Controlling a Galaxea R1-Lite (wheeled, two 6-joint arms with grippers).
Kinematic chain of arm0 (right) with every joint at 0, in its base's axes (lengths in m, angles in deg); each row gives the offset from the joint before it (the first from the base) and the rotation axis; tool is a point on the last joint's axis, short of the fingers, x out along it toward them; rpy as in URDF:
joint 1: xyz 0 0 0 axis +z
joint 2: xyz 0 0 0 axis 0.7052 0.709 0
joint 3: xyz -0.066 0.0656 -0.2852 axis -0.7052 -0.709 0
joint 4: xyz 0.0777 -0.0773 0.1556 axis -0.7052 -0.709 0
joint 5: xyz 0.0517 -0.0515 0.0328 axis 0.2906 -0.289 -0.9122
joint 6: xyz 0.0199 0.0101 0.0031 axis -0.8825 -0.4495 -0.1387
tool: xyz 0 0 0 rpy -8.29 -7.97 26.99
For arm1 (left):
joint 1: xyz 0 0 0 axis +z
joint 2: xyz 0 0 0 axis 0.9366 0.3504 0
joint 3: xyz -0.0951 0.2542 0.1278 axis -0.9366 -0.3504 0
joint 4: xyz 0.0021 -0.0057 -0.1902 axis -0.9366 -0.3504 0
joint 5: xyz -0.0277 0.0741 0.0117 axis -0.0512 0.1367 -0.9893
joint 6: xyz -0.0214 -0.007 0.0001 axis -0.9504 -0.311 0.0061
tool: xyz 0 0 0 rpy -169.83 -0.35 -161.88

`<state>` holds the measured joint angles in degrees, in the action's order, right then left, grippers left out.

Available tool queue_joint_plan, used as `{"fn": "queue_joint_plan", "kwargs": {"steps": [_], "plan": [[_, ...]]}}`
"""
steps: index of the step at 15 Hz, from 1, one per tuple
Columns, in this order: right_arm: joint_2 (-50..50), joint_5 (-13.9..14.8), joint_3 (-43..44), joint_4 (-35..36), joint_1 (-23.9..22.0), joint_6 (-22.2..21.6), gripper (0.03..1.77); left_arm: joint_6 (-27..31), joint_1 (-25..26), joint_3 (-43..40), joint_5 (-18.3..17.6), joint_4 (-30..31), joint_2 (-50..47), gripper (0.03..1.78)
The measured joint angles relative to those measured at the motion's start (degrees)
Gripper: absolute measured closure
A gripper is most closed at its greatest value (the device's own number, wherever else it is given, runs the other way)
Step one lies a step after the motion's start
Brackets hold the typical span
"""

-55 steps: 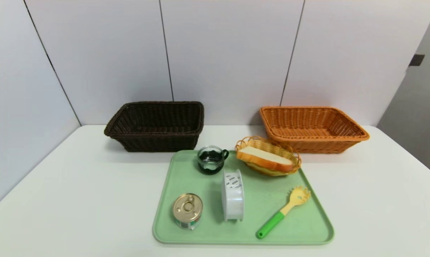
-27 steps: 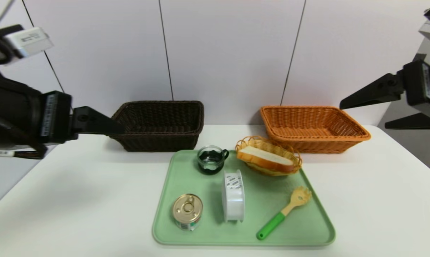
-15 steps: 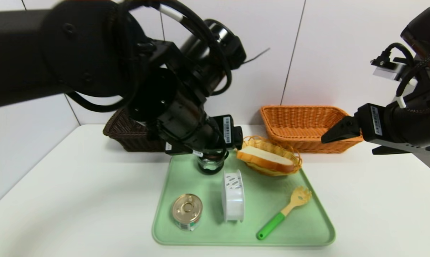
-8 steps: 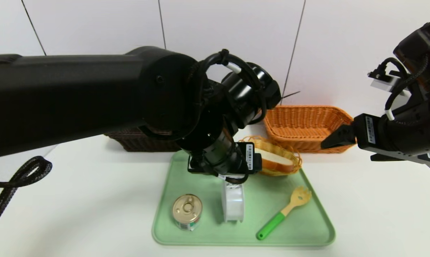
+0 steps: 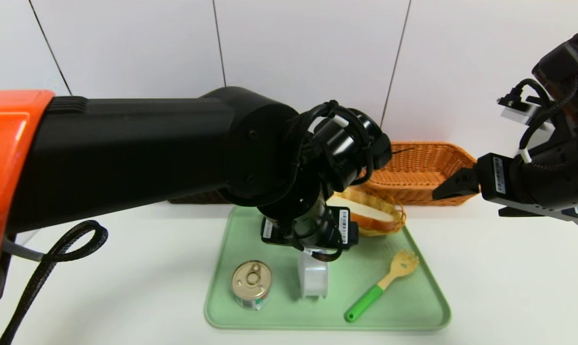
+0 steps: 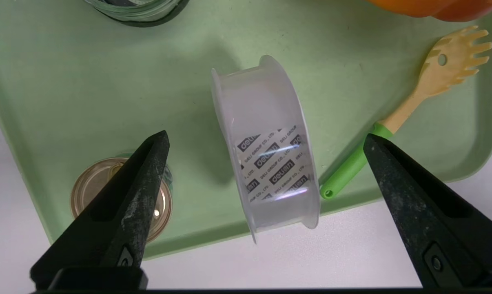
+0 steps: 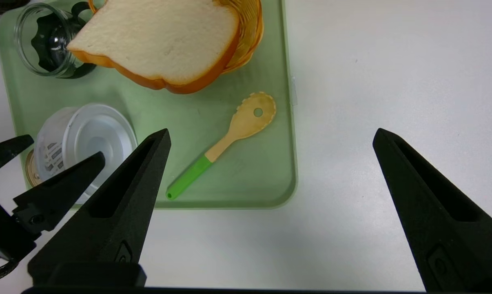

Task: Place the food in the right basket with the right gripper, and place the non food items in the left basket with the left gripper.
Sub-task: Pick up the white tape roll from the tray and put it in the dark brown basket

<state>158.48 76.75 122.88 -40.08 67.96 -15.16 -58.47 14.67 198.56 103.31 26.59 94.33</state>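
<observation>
The white reel (image 6: 266,143) stands on edge in the middle of the green tray (image 5: 413,306). My left gripper (image 6: 265,136) hangs open just above it, one finger on each side, touching nothing. The tin can (image 5: 252,283) is on the tray beside the reel, and the yellow pasta spoon (image 5: 382,282) lies on the reel's other side. The bread slice (image 7: 160,41) rests in a small yellow wicker basket (image 5: 389,206), next to the glass cup (image 7: 46,41). My right gripper (image 7: 270,132) is open and empty, over the table right of the tray, in front of the orange basket (image 5: 423,167).
The left arm hides most of the dark brown basket (image 5: 193,197) at the back left; only a sliver shows. White wall panels close the back of the white table. A black cable loop (image 5: 54,254) hangs at the left.
The left arm has swung from over the glass cup forward and down onto the reel's position. The right gripper has stayed nearly still.
</observation>
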Motion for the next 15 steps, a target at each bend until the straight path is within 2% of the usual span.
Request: {"fn": "queue_joint_plan", "kwargs": {"steps": [15], "plan": [[-0.46, -0.06, -1.37, 0.0, -0.38, -0.09, 0.09, -0.09, 0.06, 0.06, 0.04, 0.28, 5.79, 0.12]]}}
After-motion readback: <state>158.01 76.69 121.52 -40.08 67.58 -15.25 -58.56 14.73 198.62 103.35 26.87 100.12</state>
